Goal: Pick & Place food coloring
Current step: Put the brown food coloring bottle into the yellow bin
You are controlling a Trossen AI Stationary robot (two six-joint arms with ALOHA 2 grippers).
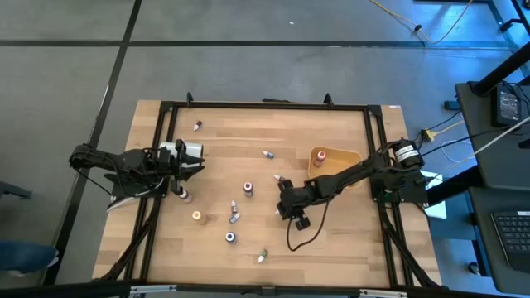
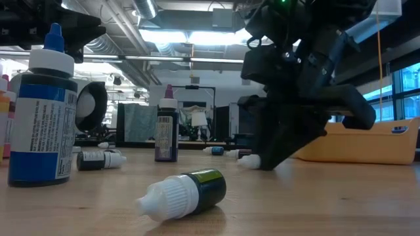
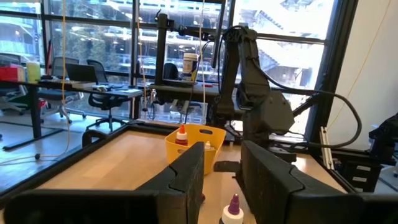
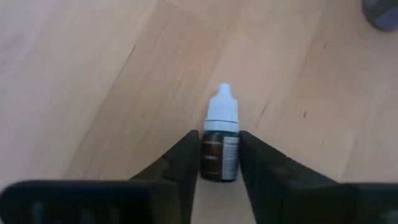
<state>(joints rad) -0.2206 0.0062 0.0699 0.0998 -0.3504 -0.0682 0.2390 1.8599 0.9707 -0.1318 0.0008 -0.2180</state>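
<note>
A wooden table [image 1: 248, 132] seen from above, with two dark robot arms reaching in from either side and small dropper bottles of food coloring scattered across it.

The right gripper [image 4: 219, 158] is lowered to the table near its middle. Its wrist camera shows one small brown bottle [image 4: 220, 149] lying on its side directly between the two dark fingers [image 4: 183, 162], which press against both flanks of the bottle's body. Its white pointed cap [image 4: 222, 107] sticks out past the fingertips. The fingers are clamped on this bottle, which rests on the wood.

The left gripper [image 1: 199, 159] hovers near the left edge of the table, its fingers drawn close together with only a narrow gap, gripping nothing. A purple-capped bottle [image 3: 232, 210] stands just below and ahead of it.

A tan tray [image 1: 331, 159] sits toward the right rear of the table, with an orange bottle [image 3: 181, 136] standing inside it.

From table height, a dark bottle with a green label [image 2: 187, 191] lies on its side in the foreground, a large-looking blue bottle [image 2: 43, 111] stands at the left, and a purple bottle [image 2: 167, 131] stands farther back.
</note>
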